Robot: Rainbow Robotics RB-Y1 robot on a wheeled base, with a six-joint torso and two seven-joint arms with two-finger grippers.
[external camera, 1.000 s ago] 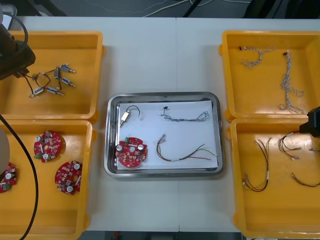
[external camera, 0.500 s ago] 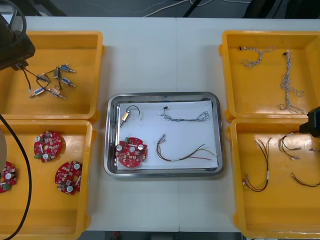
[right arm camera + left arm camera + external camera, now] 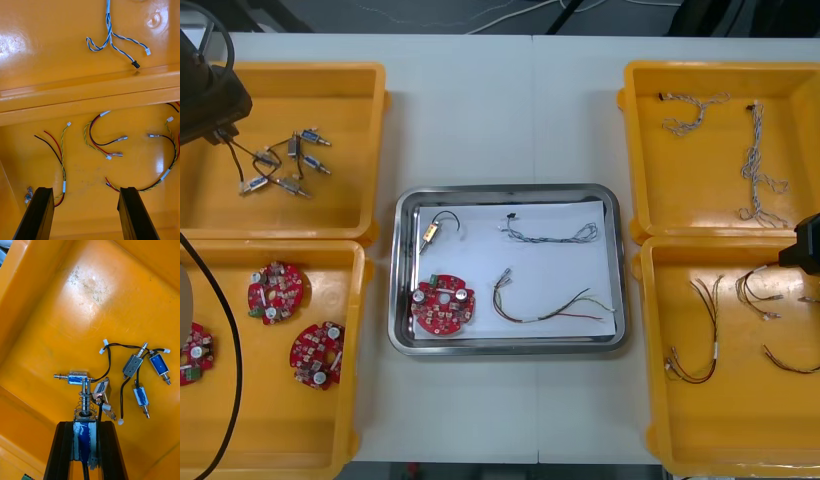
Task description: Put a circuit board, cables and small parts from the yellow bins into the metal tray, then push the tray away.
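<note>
My left gripper point(image 3: 218, 128) hangs over the far left yellow bin point(image 3: 350, 80), shut on a small metal part point(image 3: 85, 408) with a blue body and a spring. The part's black lead trails down toward several other small metal parts point(image 3: 290, 160) on the bin floor. The metal tray point(image 3: 505, 190) at the table's middle holds a red circuit board point(image 3: 442, 305), a small metal part point(image 3: 430, 232), a blue and white cable point(image 3: 550, 233) and a red and yellow cable point(image 3: 545, 302). My right gripper point(image 3: 84, 193) is open above red and yellow cables point(image 3: 103, 137) in the near right bin point(image 3: 740, 440).
The near left bin point(image 3: 330, 440) holds three red circuit boards point(image 3: 275, 292). Blue and white cables point(image 3: 755, 160) lie in the far right bin point(image 3: 630, 120). Bare table runs between the bins, beyond and in front of the tray.
My left gripper has risen and drawn slightly back and left with the small metal part, its lead trailing. The right arm has not moved.
</note>
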